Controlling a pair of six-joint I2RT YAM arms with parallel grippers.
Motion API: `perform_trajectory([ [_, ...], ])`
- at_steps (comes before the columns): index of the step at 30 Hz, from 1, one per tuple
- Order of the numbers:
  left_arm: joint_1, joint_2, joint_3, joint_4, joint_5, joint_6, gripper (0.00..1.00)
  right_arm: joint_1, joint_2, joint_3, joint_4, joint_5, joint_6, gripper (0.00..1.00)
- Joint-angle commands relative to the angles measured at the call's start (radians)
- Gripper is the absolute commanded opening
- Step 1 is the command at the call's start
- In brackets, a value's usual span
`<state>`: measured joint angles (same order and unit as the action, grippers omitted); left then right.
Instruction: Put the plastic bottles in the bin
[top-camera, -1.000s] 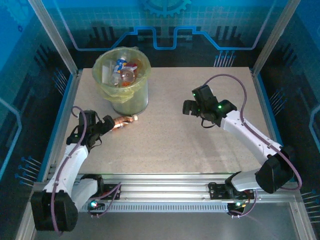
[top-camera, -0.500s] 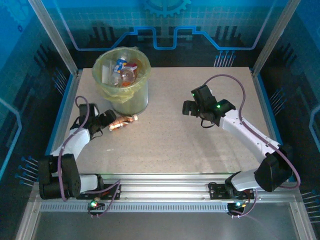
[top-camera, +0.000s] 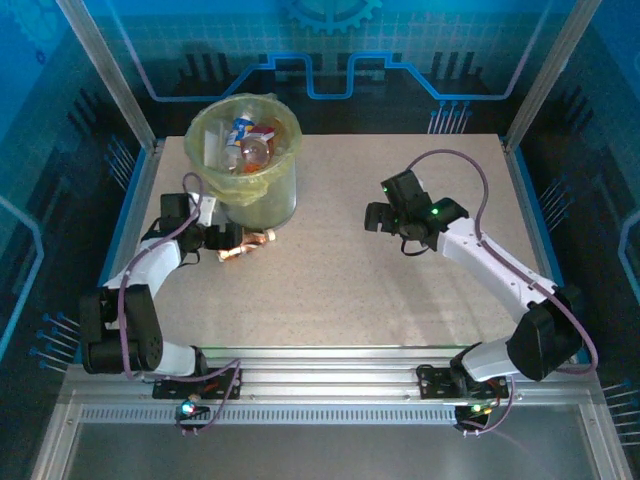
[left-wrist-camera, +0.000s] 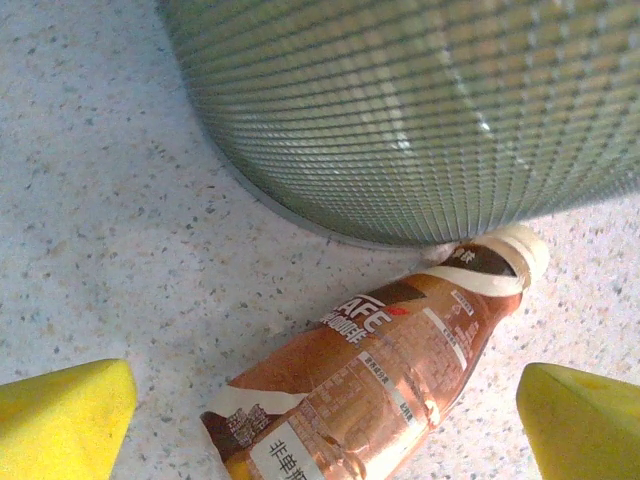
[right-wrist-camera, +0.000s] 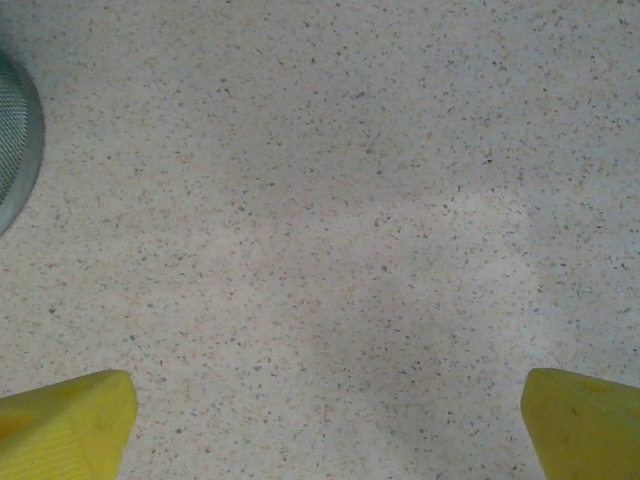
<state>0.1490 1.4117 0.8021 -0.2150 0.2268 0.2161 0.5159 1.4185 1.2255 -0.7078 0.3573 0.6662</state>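
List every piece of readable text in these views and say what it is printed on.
"AFE" or "AFC", first letters lost in a crease: label of the brown bottle, left wrist view.
Chinese characters below that and at the bottle's lower end: too blurred or cut off to read.
Labels on the bottles in the bin, top view: too small to read.

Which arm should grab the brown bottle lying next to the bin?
Left, most likely. Its open tool is right at the bottle, which lies beside the bin with a finger on either side. The right tool is open too, but over bare table, far from the bottle.
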Motion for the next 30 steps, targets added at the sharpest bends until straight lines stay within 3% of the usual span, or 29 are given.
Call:
perform_trajectory([
  [1,0.007,0.023,0.024,-0.03,0.029,0.144,0.99,-0.009,0.013,0.028,-0.023,-0.008,0.015,1.0],
  [19,-0.076,0.172,0.15,-0.305,-0.011,0.188,0.99,-0.011,0.008,0.035,-0.039,-0.003,0.021,1.0],
  [30,-0.135,0.226,0.192,-0.441,-0.091,0.166,0.99,-0.01,0.017,0.041,-0.041,0.0,0.009,1.0],
])
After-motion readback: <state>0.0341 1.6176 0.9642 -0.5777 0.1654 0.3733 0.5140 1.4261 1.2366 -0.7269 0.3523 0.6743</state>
